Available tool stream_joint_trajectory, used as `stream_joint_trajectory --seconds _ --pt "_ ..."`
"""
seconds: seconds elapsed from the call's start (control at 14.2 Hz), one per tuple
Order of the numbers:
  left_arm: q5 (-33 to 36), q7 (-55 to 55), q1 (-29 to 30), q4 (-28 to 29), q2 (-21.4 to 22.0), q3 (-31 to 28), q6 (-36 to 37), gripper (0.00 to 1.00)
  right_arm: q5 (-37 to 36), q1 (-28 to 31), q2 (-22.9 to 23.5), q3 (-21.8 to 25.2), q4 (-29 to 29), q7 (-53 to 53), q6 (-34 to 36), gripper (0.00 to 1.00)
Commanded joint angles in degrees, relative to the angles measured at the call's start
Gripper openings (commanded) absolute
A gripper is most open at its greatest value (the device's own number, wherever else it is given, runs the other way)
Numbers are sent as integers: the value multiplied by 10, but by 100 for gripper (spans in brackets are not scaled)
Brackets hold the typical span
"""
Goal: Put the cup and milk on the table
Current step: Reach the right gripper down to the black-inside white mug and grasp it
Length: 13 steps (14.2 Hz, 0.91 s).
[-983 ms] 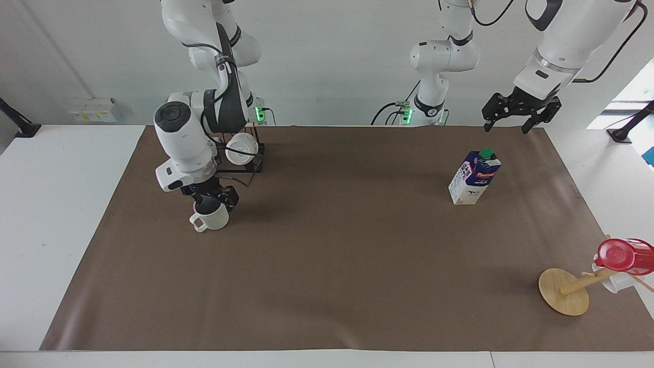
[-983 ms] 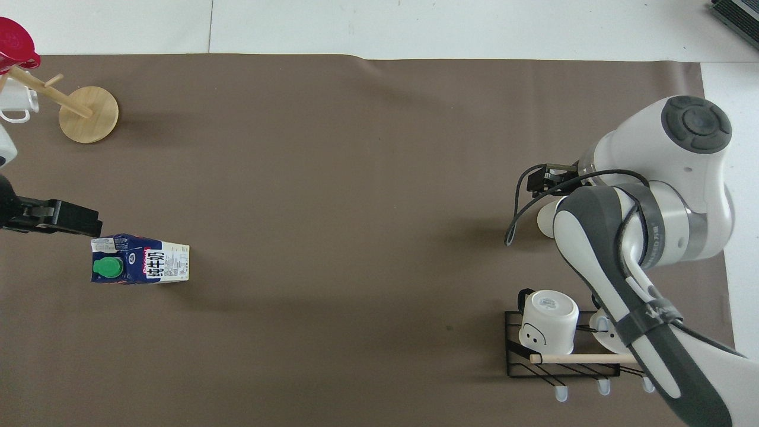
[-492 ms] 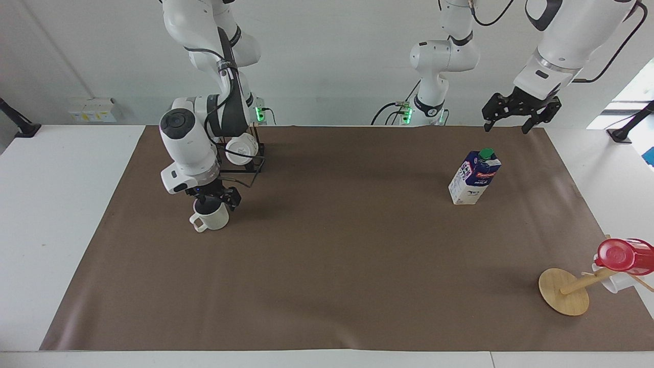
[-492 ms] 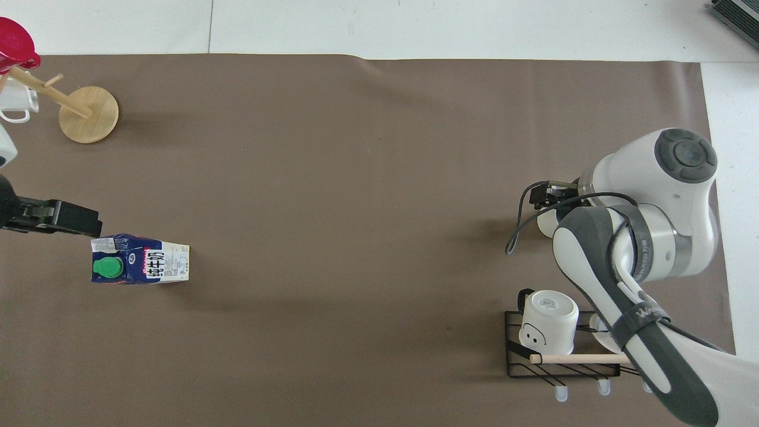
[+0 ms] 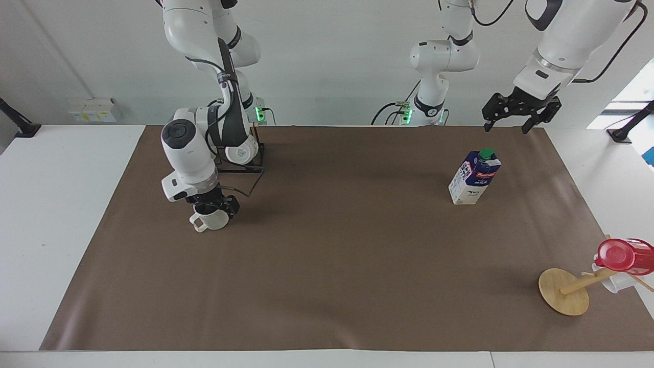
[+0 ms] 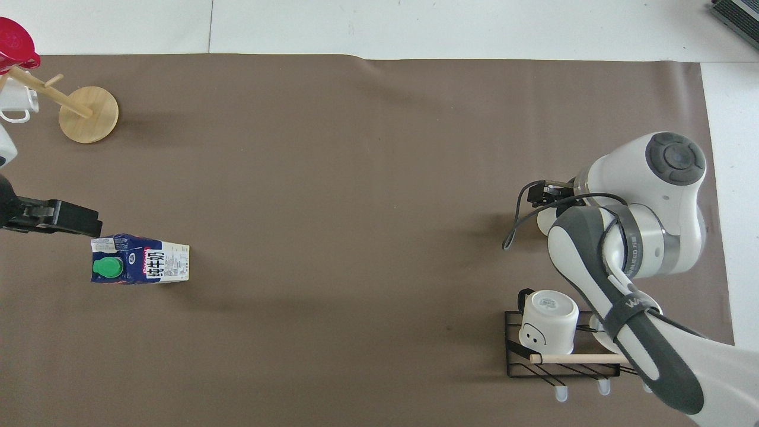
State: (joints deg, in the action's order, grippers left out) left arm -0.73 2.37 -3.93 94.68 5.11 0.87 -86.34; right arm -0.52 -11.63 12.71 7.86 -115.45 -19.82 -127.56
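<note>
The cup (image 5: 211, 219) stands upright on the table (image 5: 327, 286) near the black rack (image 6: 560, 350); the right gripper (image 5: 213, 205) has been lowered onto its rim — grip cannot be determined. The milk (image 5: 474, 176) stands apart, with open sheet between. The left gripper (image 5: 521, 110) waits, jaws wide.

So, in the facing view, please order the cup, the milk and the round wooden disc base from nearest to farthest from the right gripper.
1. The cup: directly under the right gripper, at the right arm's end of the table.
2. The milk: upright, toward the left arm's end.
3. The round wooden disc base: at the left arm's end, farther from the robots than the milk.
</note>
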Motion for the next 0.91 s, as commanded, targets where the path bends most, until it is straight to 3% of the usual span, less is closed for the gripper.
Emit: stream_joint_trajectory --seconds 0.0,0.07,0.56,0.84 --pt "-7 5 2 2 6 -2 1 100 4 5 -3 -5 -3 -26 -10 9" --pt "-7 5 2 2 6 -1 0 100 4 4 -2 -5 -2 -29 -11 0" --pt "-7 6 2 2 7 -1 0 100 5 -3 -1 -5 31 -43 1 0" --pt "-7 5 2 2 6 -1 0 100 4 -23 -12 -6 69 -71 63 0"
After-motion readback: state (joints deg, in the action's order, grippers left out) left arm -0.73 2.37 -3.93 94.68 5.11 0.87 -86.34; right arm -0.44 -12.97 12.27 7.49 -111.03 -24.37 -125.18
